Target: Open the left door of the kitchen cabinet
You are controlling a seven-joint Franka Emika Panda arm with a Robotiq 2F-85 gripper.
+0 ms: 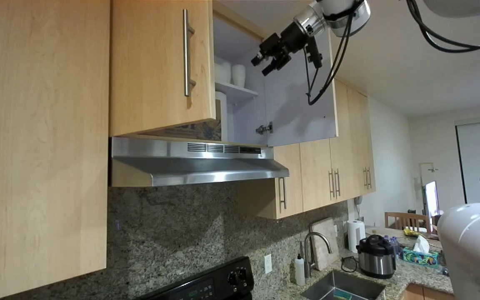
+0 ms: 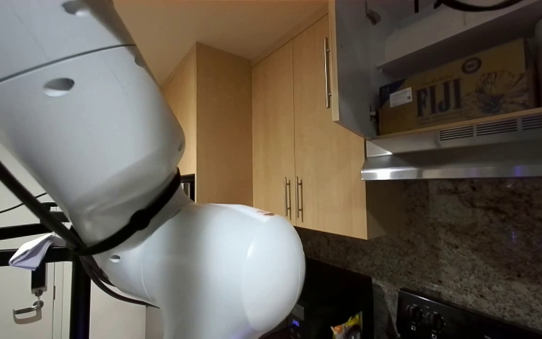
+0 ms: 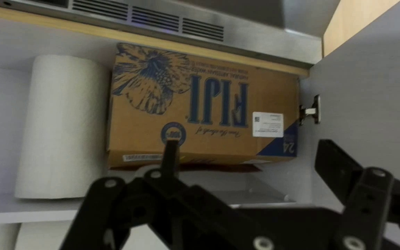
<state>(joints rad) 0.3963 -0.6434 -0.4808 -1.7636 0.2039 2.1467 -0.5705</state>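
Left door (image 1: pixel 152 62) of the kitchen cabinet (image 1: pixel 244 116): flat maple panel at the cabinet's left end, above the range hood (image 1: pixel 198 164), standing out from the cabinet in both exterior views. Apparently well opened, with the task judged near its end. Likely stiff, of moderate weight, yet easy to swing about the hinge (image 3: pixel 310 111); probably slippery on the smooth faces. Best hold, by judgement: on the vertical bar handle (image 1: pixel 186 54) near the free edge, midway along its length; for further opening, a push at the inner face (image 3: pixel 370 93), well away from the hinge. Just inside, near the hinge: cardboard FIJI box (image 3: pixel 203 107). Facing the cabinet interior: gripper (image 3: pixel 247 151) with fingers spread apart and nothing held, one of them across the inner face in the wrist view, touching or apart impossible to tell. Opposite: right door (image 1: pixel 292 104).
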